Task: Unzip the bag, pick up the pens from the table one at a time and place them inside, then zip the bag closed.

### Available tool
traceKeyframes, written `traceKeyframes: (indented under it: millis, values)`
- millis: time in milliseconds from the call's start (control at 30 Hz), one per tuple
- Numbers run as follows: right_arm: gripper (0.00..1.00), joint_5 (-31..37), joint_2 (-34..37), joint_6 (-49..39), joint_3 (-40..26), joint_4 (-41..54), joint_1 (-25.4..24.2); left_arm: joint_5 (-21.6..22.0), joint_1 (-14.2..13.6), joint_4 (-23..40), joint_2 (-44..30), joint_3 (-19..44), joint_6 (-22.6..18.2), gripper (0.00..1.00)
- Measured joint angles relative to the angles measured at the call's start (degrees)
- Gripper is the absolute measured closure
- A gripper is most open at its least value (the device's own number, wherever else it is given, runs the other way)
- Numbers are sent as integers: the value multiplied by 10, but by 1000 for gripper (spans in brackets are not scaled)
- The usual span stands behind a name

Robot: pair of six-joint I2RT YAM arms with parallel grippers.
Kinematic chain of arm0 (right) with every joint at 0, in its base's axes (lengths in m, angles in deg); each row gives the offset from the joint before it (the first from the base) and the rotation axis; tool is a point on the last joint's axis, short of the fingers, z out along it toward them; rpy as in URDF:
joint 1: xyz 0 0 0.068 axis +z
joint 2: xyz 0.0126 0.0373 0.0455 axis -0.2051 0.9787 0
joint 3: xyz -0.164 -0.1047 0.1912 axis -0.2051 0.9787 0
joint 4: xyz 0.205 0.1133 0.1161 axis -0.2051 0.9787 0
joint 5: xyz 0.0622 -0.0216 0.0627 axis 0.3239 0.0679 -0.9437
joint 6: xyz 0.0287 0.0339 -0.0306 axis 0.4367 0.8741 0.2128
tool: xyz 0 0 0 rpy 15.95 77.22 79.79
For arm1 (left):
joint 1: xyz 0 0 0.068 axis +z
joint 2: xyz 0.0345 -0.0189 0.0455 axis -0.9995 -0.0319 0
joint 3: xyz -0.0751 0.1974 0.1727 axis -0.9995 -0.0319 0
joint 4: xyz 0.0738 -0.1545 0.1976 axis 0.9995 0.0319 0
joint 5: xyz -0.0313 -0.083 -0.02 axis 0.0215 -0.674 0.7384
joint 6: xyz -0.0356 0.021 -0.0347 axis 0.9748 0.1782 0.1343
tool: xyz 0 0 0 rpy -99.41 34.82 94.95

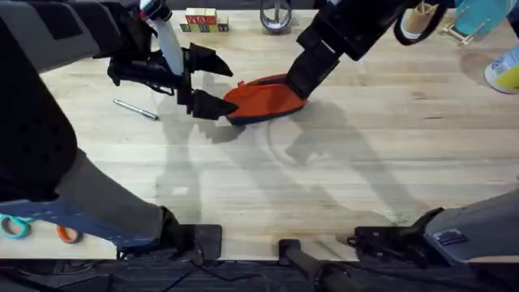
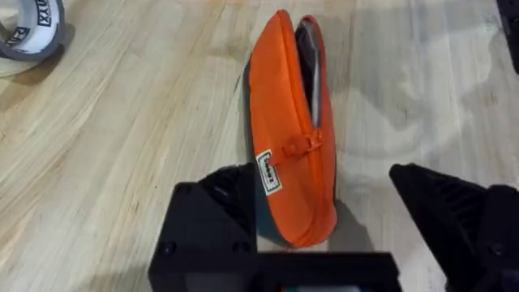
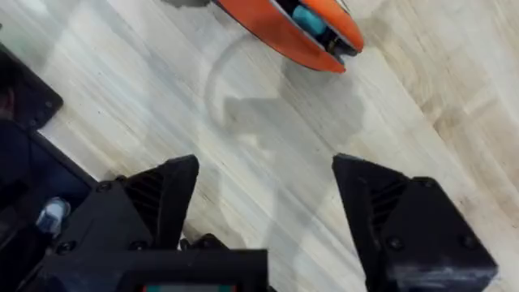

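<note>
Overhead: the bag [image 1: 263, 99] lies on the table [image 1: 324, 178], toward the far side near the middle. The left gripper [image 1: 203, 81] hangs at the bag's left end with its black fingers apart, one of them touching or just over the fabric. The right arm reaches in from the far right and covers the bag's other end. One silver pen [image 1: 135, 109] lies on the wood to the left of the bag, apart from it. I count one bag and one pen on the table; no orange pen shows loose.

Left wrist: the left gripper [image 2: 336, 223] straddles the near end of the bag [image 2: 288, 138], jaws wide, one finger against the orange side. The pull [image 2: 298, 146] sits partway along the zip; beyond it the mouth gapes and grey lining shows. A tape roll [image 2: 32, 32] lies at the edge.

Right wrist: the right gripper [image 3: 263, 211] hovers over bare wood, jaws spread and empty, and the bag [image 3: 284, 28] lies a little way off, its mouth open with something teal inside.

Risks, as I judge them: the zip looks only part open, so a pen could snag on the narrow mouth and slide off. The soft bag may tip or skid if a finger pushes it while nothing pins it. The thin pen lies flat on the wood, so fingers could close over it and miss, or roll it away
</note>
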Motion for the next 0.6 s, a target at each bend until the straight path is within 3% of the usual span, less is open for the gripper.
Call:
traceKeyframes:
  millis: [300,433,600]
  values:
    - [5,0,0,0,0,0,0,-8,0,0,0,0,0,8]
    - [5,0,0,0,0,0,0,-6,0,34,0,5,0,6]
    - [5,-5,-1,1,0,-2,-1,30,0,88,7,40,0,6]
